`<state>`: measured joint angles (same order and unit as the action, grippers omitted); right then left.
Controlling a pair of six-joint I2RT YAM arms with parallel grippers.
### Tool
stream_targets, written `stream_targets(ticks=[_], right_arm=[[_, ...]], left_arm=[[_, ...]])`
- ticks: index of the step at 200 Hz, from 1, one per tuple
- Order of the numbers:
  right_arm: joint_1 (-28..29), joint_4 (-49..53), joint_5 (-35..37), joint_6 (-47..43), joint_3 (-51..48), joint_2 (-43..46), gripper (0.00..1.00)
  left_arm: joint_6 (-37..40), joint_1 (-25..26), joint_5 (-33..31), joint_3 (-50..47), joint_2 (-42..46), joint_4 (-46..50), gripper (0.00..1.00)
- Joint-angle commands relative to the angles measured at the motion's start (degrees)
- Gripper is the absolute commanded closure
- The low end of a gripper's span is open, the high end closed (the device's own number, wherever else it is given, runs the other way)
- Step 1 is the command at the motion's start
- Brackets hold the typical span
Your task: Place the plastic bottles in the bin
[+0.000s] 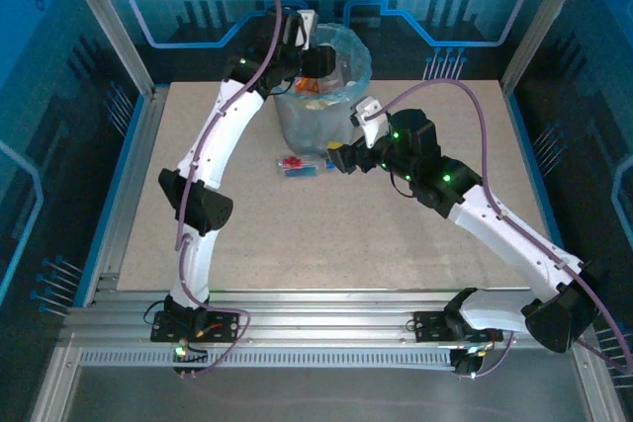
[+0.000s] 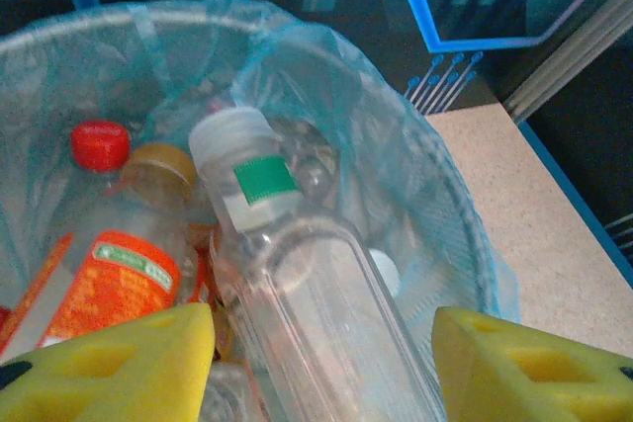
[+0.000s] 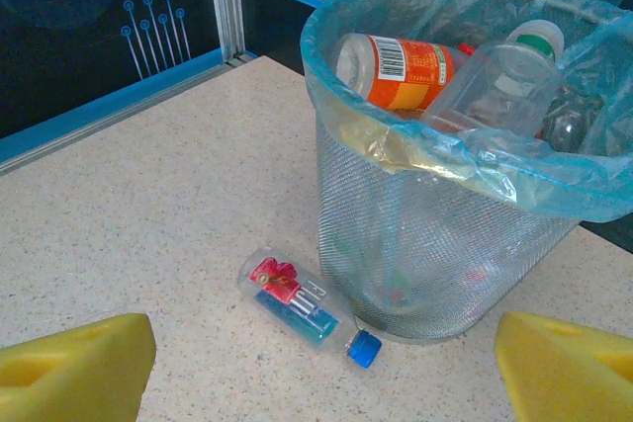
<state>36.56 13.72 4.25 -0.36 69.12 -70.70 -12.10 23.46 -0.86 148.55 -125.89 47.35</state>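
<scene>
The bin, a grey mesh basket lined with a light-blue bag, stands at the back middle of the table and holds several plastic bottles. My left gripper hangs over its rim. In the left wrist view my left gripper is part open over a clear bottle with a white cap, tilted into the bin. Beside it lie an orange-labelled bottle and a red cap. A clear bottle with a red and blue label and blue cap lies on the table against the bin's foot. My right gripper stands open just short of it.
The bottle on the table lies between the bin and my right gripper. The left arm arches over the table's left side, the right arm over its right. Metal frame posts and blue walls close in the speckled tabletop.
</scene>
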Motion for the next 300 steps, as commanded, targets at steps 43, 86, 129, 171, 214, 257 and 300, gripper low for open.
stream_targets(ticks=[43,86,129,171,214,257,300], right_arm=[[-0.5,0.5,0.2,0.6,1.8,-0.3,0.10],[-0.4,0.5,-0.4,1.2,2.3,-0.9,0.10],[-0.5,3.3,-3.6,-1.4,5.8,-5.7,0.09],[-3.2,0.5,-7.9,-8.8,4.8,-13.0,0.07],[-9.2,-11.8,-20.8,-18.5,-3.2,-20.5,0.06],[-11.1,-21.4,-22.4,-30.7,-7.1,-28.4,0.08],[-11.4,-20.6,-25.0,-41.9,-3.0,-37.0,0.07]], left_arm=[[0.1,0.1,1.0,2.3,-6.3,2.3,0.46],[1.9,0.0,0.9,3.1,-3.2,2.9,0.44],[1.2,0.0,0.8,0.6,7.5,-1.2,0.26],[1.9,0.0,-1.2,-21.0,27.0,-8.1,0.24],[2.4,-0.3,-3.0,-55.7,51.6,-18.6,0.18],[1.4,-1.1,-10.2,-71.4,66.5,-15.2,0.18],[0.9,-2.3,-14.3,-77.6,74.1,-14.2,0.15]])
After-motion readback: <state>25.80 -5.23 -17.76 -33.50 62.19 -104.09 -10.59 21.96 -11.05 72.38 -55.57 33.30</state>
